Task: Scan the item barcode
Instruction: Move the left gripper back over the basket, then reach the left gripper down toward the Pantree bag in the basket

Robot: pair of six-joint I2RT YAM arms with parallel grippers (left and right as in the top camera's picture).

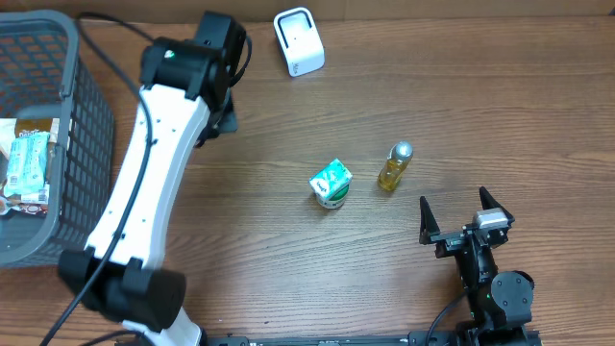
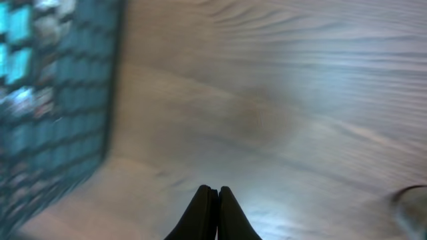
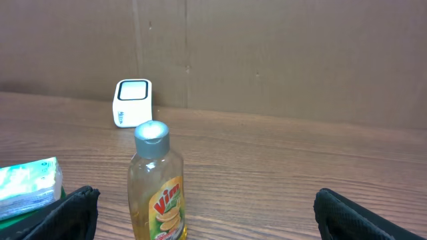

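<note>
A small green and white carton (image 1: 331,183) and a yellow dish-soap bottle (image 1: 395,166) with a silver cap stand mid-table. The white barcode scanner (image 1: 299,40) stands at the far edge. My right gripper (image 1: 466,216) sits near the front edge, open and empty, just right of the bottle. Its wrist view shows the bottle (image 3: 157,190) upright between the wide fingers but further out, with the carton (image 3: 30,187) at left and the scanner (image 3: 133,102) behind. My left gripper (image 1: 223,120) hovers near the basket; its blurred wrist view shows the gripper (image 2: 213,195) shut on nothing above bare table.
A grey mesh basket (image 1: 82,144) with several packaged goods stands at the left edge, seen blurred as the basket (image 2: 60,100) in the left wrist view. A cardboard wall (image 3: 280,60) backs the table behind the scanner.
</note>
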